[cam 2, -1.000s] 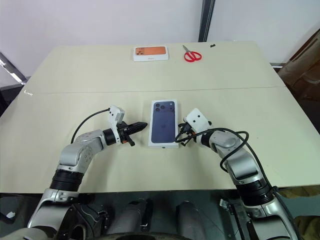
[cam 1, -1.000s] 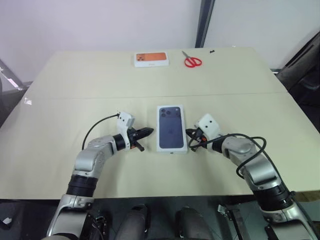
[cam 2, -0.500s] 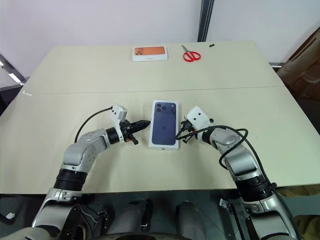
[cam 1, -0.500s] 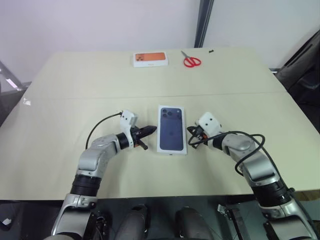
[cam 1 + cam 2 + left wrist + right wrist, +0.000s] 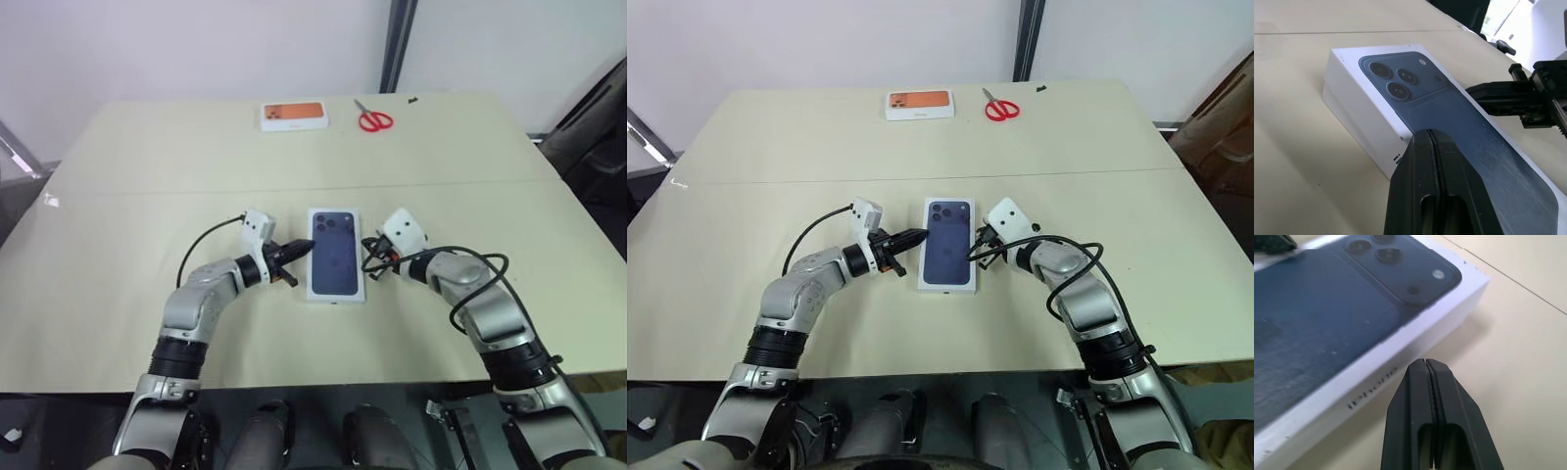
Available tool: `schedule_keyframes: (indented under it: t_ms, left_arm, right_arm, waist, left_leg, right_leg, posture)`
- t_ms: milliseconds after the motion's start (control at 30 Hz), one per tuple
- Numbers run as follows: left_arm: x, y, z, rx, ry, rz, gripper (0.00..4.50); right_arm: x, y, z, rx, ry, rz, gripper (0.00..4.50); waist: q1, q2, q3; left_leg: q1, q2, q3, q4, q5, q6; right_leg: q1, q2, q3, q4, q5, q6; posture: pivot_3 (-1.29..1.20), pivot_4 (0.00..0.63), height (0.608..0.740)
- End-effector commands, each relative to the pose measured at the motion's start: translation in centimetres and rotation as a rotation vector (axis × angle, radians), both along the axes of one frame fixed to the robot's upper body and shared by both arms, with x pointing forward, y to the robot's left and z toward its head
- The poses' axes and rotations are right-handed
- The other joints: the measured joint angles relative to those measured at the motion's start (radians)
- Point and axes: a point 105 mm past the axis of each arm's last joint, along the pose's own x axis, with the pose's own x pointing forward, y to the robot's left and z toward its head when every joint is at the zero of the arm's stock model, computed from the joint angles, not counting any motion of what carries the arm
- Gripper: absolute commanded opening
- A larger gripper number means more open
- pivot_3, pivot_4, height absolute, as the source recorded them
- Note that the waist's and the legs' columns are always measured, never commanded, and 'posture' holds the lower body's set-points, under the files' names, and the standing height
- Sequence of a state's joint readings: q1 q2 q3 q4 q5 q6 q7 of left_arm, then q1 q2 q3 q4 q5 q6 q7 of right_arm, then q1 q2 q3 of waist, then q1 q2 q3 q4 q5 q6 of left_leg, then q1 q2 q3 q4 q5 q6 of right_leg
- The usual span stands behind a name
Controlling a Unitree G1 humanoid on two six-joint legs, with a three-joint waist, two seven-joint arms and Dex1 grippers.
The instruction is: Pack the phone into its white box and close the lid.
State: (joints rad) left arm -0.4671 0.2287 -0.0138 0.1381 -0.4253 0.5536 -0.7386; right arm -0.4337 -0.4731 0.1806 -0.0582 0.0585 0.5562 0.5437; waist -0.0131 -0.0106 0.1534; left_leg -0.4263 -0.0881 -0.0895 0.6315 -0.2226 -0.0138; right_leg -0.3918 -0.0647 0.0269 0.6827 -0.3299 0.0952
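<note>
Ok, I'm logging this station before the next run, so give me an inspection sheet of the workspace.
Surface: beige table, seam across the middle.
Job's things: white box at centre, lid on, printed face up; phone not seen.
Clutter: orange-picture box and red scissors at the far edge.
Grippers: left gripper shut, at the box's left side; right gripper shut, at its right side; neither holds anything.
Cables: black cables looped at both wrists.
Surroundings: pale wall, dark post.

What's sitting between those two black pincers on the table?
The closed white box, its lid printed with a dark blue phone, lies between the left gripper and right gripper, jaws of both shut, seen from the head views.
</note>
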Motion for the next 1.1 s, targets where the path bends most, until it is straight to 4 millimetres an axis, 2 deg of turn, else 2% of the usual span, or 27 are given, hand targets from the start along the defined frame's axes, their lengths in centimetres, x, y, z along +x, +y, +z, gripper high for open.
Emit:
schedule_keyframes:
  t_ms: [33, 133, 267, 400, 567, 633, 700, 800, 967, 1100]
  left_arm:
    - [0.5, 0.5, 1.1, -0.008, -0.047, 0.021, 0.0]
    - [0.8, 0.7, 1.8, -0.005, -0.079, 0.036, 0.0]
    - [1.0, 0.3, 3.7, -0.055, -0.111, 0.029, 0.0]
    - [1.3, -0.5, 3.9, -0.054, -0.122, 0.022, 0.0]
    - [2.8, -1.5, 1.5, 0.054, -0.098, 0.05, 0.0]
    - [3.3, -1.9, -0.1, 0.156, -0.085, 0.065, 0.0]
    - [3.5, -2.4, -0.5, 0.164, -0.081, 0.057, 0.0]
    - [3.7, -2.8, -0.7, 0.178, -0.084, 0.049, 0.0]
    - [3.7, -2.3, -0.6, 0.154, -0.078, 0.061, 0.0]
    - [3.4, -1.3, 0.2, 0.109, -0.074, 0.076, 0.0]
  right_arm:
    - [0.7, -0.5, 1.4, -0.012, -0.067, -0.028, 0.03]
    - [0.9, -0.5, 2.6, 0.017, -0.107, -0.026, 0.03]
    - [0.8, 0.8, 5.2, 0.111, -0.167, 0.031, 0.03]
    - [1.0, 1.8, 6.1, 0.155, -0.19, 0.061, 0.03]
    - [1.3, 3.5, 4.1, 0.108, -0.141, 0.099, 0.03]
    - [1.7, 3.5, 2.2, 0.01, -0.111, 0.085, 0.03]
    - [1.9, 3.4, 0.9, -0.058, -0.09, 0.081, 0.03]
    - [2.3, 2.8, -0.1, -0.073, -0.05, 0.037, 0.03]
    - [2.2, 2.5, -0.2, -0.086, -0.058, 0.026, 0.03]
    - [2.0, 2.4, 1.0, -0.03, -0.092, 0.02, 0.03]
  waist:
    - [0.0, 0.0, 0.0]
    - [0.001, 0.0, 0.0]
    - [0.0, 0.0, 0.0]
    - [0.0, 0.0, 0.0]
    - [0.001, 0.0, 0.0]
    - [0.001, 0.0, 0.0]
    - [0.0, 0.0, -0.002]
    - [0.0, -0.002, -0.004]
    - [0.002, -0.004, -0.006]
    - [0.001, -0.004, -0.007]
  left_leg:
    - [0.0, 0.0, 0.0, 0.0, 0.0, 0.0]
    - [0.0, 0.0, 0.0, 0.0, 0.0, 0.0]
    - [0.0, 0.0, 0.0, 0.0, 0.0, 0.0]
    - [0.0, 0.0, 0.0, 0.0, 0.0, 0.0]
    - [0.0, 0.0, 0.0, 0.001, 0.0, -0.001]
    - [0.0, 0.0, 0.0, 0.001, 0.0, -0.001]
    - [0.0, 0.0, 0.0, 0.001, 0.001, -0.001]
    - [0.004, 0.0, 0.0, 0.0, 0.0, -0.001]
    - [0.006, 0.0, 0.0, 0.001, 0.0, 0.0]
    - [0.006, 0.0, 0.0, 0.0, 0.0, 0.0]
  right_leg:
    - [0.0, 0.0, 0.0, 0.0, 0.0, 0.0]
    - [0.0, 0.0, 0.0, 0.0, 0.0, 0.0]
    - [0.0, 0.0, 0.0, 0.0, 0.0, 0.0]
    - [0.0, 0.0, 0.0, 0.0, 0.0, 0.0]
    - [0.0, 0.0, 0.0, 0.0, 0.0, 0.0]
    - [0.0, 0.0, 0.0, 0.0, 0.0, 0.0]
    - [0.001, 0.0, -0.001, 0.001, 0.0, 0.0]
    - [0.004, 0.0, -0.001, 0.001, 0.0, 0.0]
    - [0.007, 0.0, 0.0, 0.0, 0.0, 0.0]
    - [0.006, 0.0, 0.0, 0.0, 0.0, 0.0]
  posture:
    - [0.0, 0.15, 0.734]
    - [0.0, 0.15, 0.734]
    - [0.0, 0.15, 0.734]
    - [0.0, 0.15, 0.734]
    - [0.0, 0.15, 0.734]
    - [0.0, 0.15, 0.734]
    - [0.0, 0.15, 0.734]
    - [0.0, 0.15, 0.734]
    - [0.0, 0.15, 0.734]
    - [0.0, 0.15, 0.734]
